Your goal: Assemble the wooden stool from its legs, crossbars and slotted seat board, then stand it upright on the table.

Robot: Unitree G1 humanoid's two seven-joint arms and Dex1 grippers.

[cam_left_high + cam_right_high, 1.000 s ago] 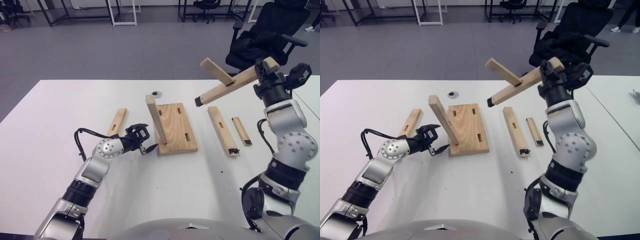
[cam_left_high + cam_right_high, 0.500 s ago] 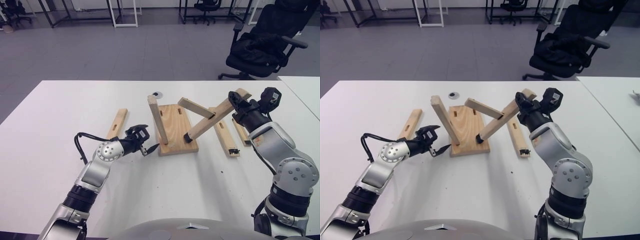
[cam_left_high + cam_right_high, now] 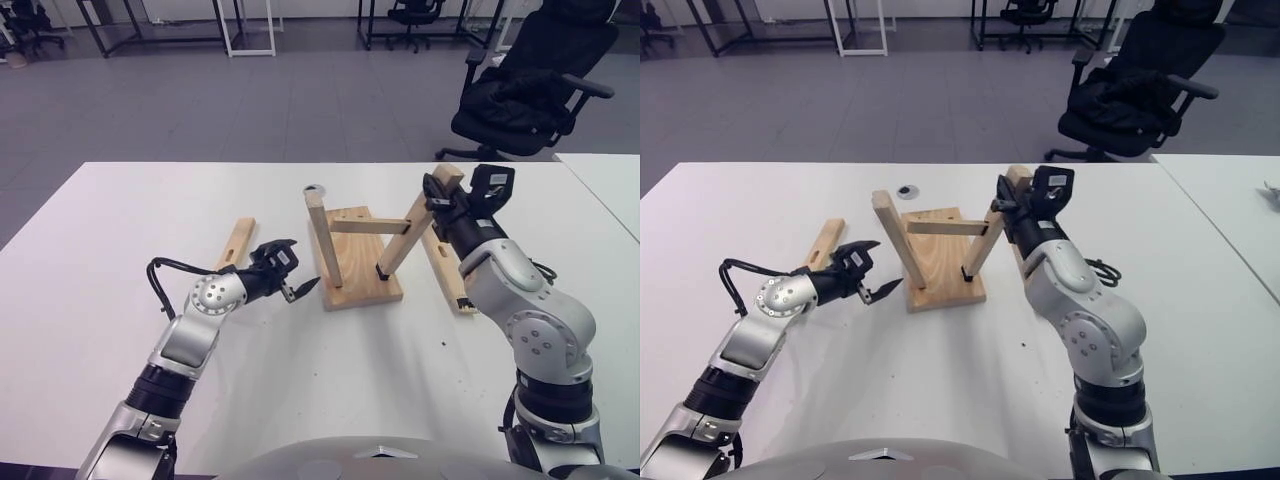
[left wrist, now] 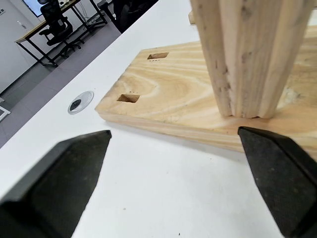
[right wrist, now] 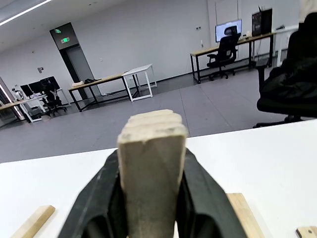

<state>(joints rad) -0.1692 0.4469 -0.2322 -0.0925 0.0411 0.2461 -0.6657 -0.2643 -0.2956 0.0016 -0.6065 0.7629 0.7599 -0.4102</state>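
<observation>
Wooden leg (image 3: 412,232) in closed right claw (image 3: 440,198); left claw (image 3: 300,266) open beside seat board (image 3: 365,262); slotted bar (image 3: 237,243) nearby

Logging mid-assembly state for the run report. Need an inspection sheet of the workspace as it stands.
Surface: white table, round cable port behind the board.
Job's things: seat board lying flat; standing leg on it; tilted leg with its foot on the board; crossbar reaching from it to the standing leg, joint fit not visible; slotted bar loose left of the board; loose leg to its right.
Clutter: small dark speck.
Grippers: left gripper open at the board's edge; right gripper shut on the tilted leg's top.
Cables: black loop at left arm; black cable by right arm.
Surroundings: office chair, desk frames.
</observation>
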